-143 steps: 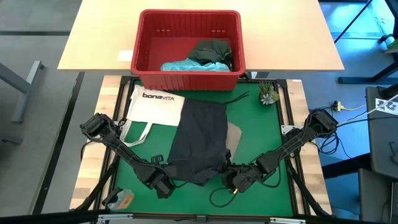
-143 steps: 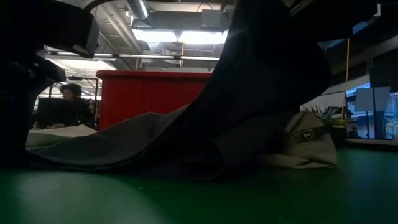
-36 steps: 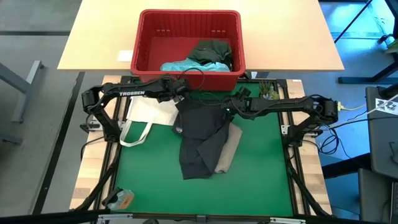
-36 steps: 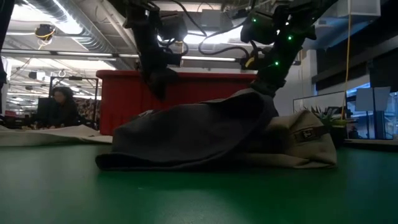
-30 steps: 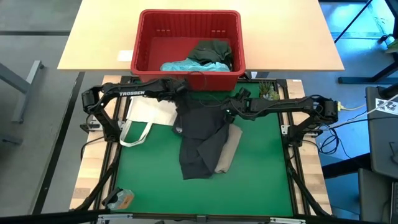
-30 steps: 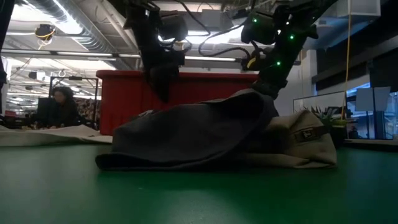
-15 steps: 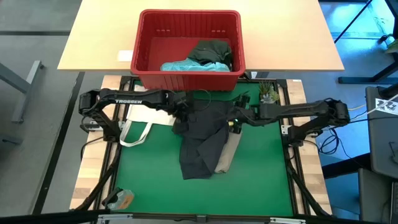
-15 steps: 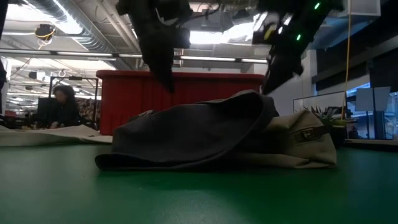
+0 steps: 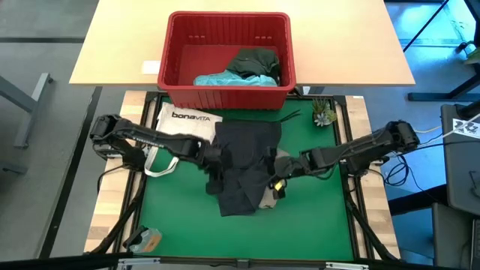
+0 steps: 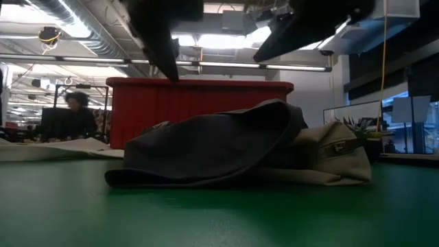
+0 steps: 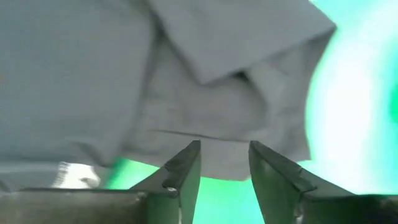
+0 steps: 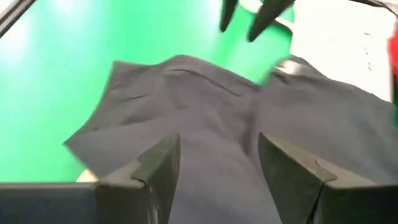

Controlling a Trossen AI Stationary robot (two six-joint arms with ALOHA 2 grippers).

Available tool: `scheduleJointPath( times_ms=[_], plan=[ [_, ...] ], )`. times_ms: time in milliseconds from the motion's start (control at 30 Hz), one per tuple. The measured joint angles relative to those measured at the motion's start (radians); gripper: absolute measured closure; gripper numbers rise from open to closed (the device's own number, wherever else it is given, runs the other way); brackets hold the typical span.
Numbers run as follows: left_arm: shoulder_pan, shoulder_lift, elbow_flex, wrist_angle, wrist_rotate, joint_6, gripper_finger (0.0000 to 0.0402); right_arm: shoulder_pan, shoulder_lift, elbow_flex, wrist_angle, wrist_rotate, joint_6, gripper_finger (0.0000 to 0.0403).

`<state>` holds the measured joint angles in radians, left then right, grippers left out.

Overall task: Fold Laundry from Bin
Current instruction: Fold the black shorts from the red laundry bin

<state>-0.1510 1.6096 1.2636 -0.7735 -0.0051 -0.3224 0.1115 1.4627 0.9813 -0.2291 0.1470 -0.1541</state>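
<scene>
Right, status at this frame.
step: my read, mid-fold on the dark grey garment (image 9: 244, 169); both claws are off the cloth, probably repositioning for another fold.
dark grey garment: lies on the green mat (image 9: 315, 225) of the counter, near the middle, partly doubled over itself. Long axis runs from the bin side toward the front edge; drawstrings (image 9: 289, 118) point at the bin. In the low view it makes a low hump (image 10: 219, 147).
tan garment: khaki piece (image 9: 276, 184) under and beside the grey one on its right; only a strip shows, plus a bulge in the low view (image 10: 336, 161). Likely parked there until the grey one is done.
left claw (image 9: 211, 171): at the grey garment's left edge, jaws apart, empty; its wrist view shows both fingers (image 11: 183, 171) with a gap and cloth beyond, not between.
right claw (image 9: 276, 182): at the right edge over the tan strip, jaws wide, gripping nothing; grey cloth lies ahead of the fingers (image 12: 158, 165).
why flanking: one claw per side suits lifting both edges together, so the fold stays square.
bin (image 9: 174, 45): red, on the wooden counter behind the mat; the turquoise garment (image 9: 221, 77) and the dark green garment (image 9: 255, 61) sit inside, not yet folded.
tote bag (image 9: 184, 127): white, flat at the mat's left rear, touching the grey garment's edge.
</scene>
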Motion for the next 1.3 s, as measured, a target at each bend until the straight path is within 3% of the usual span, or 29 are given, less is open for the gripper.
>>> scheduleJointPath(
  times_ms=[167,333,600,767,1067,1300],
  plan=[
    [-0.095,0.000,0.000,0.001,-0.003,-0.124,0.0227,0.023,0.076,0.000,0.062,-0.020,-0.062,0.0188],
    [-0.172,0.000,0.000,0.004,-0.007,-0.205,0.0200,-0.012,0.155,0.077,-0.006,-0.069,-0.064,0.0188],
    [-0.246,0.000,0.000,0.006,-0.045,-0.284,0.0200,-0.054,0.323,0.356,-0.314,-0.091,-0.091,0.0188],
    [-0.284,0.000,0.000,-0.002,-0.045,-0.322,0.0201,-0.075,0.415,0.467,-0.368,-0.088,-0.131,0.0188],
    [-0.362,0.000,0.000,-0.020,-0.047,-0.378,0.0201,-0.119,0.493,0.513,-0.372,-0.135,-0.169,0.0188],
    [-0.398,0.000,0.000,-0.020,-0.109,-0.383,0.0201,-0.169,0.519,0.513,-0.444,-0.205,-0.168,0.0188]
  ],
)
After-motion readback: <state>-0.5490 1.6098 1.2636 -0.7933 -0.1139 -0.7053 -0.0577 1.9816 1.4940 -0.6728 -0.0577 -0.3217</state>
